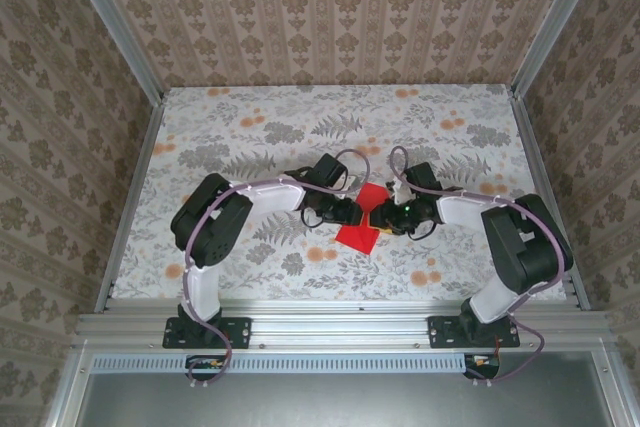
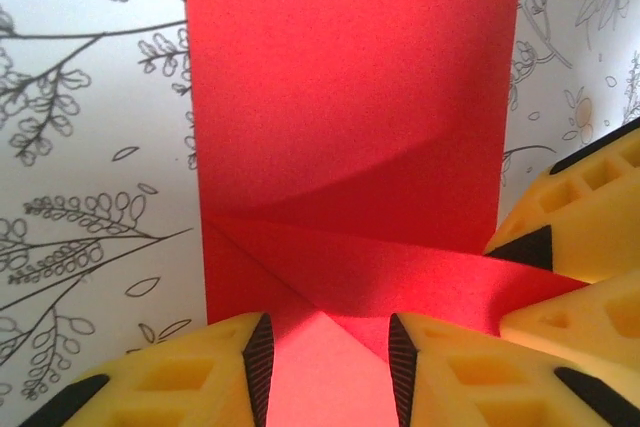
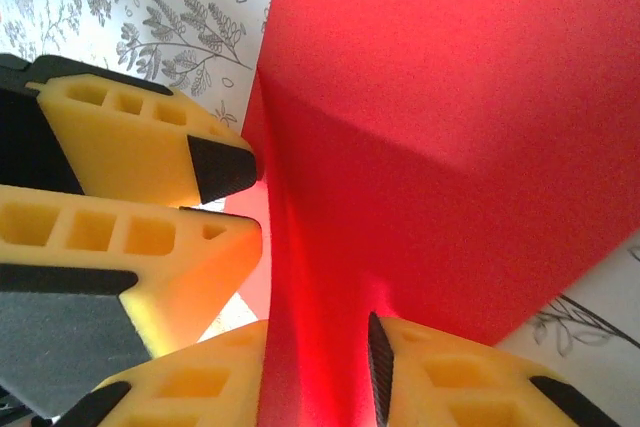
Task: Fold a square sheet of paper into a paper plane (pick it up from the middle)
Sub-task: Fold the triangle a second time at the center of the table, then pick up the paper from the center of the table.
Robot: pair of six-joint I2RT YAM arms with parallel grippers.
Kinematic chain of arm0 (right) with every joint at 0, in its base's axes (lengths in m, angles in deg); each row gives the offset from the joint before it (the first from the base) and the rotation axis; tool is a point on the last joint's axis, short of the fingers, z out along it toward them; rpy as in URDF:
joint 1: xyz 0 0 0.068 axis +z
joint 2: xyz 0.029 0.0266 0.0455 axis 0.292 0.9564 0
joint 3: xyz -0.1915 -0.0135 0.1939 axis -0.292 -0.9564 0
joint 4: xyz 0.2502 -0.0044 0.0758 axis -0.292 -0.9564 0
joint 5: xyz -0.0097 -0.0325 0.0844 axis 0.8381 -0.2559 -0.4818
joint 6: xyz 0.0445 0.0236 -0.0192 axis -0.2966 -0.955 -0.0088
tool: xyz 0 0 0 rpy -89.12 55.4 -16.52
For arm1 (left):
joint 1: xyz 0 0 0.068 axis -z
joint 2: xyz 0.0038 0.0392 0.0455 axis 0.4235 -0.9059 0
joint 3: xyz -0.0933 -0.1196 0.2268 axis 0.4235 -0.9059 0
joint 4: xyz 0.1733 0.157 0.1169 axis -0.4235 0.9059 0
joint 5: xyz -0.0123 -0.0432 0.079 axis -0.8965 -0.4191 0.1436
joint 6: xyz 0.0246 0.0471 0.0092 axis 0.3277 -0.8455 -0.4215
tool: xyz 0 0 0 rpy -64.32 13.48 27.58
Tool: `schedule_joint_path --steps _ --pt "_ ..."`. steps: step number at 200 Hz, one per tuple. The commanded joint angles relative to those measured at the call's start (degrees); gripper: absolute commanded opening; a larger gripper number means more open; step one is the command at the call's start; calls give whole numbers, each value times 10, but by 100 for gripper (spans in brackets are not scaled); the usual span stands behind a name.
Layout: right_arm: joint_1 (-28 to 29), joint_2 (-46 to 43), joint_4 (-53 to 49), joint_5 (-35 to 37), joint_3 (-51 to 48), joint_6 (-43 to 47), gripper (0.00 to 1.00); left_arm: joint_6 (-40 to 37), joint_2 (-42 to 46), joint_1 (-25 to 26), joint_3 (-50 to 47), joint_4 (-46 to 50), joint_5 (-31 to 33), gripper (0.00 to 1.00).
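Centre of table (image 1: pixel 250 127), top view: paper (image 1: pixel 358 229) lies between left gripper (image 1: pixel 347 212) and right gripper (image 1: pixel 386 217). Left wrist: jaws spread, straddling paper edge; diagonal flap partly folded. Right wrist: jaws spread astride paper fold. Judgement: early creases only; nose and wing folds left.

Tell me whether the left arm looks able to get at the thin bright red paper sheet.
Likely yes: the left gripper sits at the edge of the bright red paper sheet, jaws apart, paper between them. The right gripper crowds alongside but leaves that edge free.
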Motion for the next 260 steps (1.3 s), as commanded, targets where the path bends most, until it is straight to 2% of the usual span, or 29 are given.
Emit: schedule_joint_path --steps 1,44,78,109,144,183,260 --pt "7 17 30 -18 5 -12 30 2 44 -9 -17 20 16 41" --pt "17 41 32 -12 19 -9 26 3 102 -28 -44 31 26 52" --pt "17 41 33 -20 27 -6 19 8 139 -45 -68 31 25 58" --pt "17 34 31 -42 32 -5 10 33 166 -62 -102 -1 6 61" --pt "9 11 44 -87 31 -26 4 75 207 -81 -144 -46 2 65" --pt "1 -23 58 -126 34 -55 3 139 255 -97 -200 -118 8 70" --pt "-7 -60 86 -165 57 -106 2 193 295 -103 -246 -180 11 71"
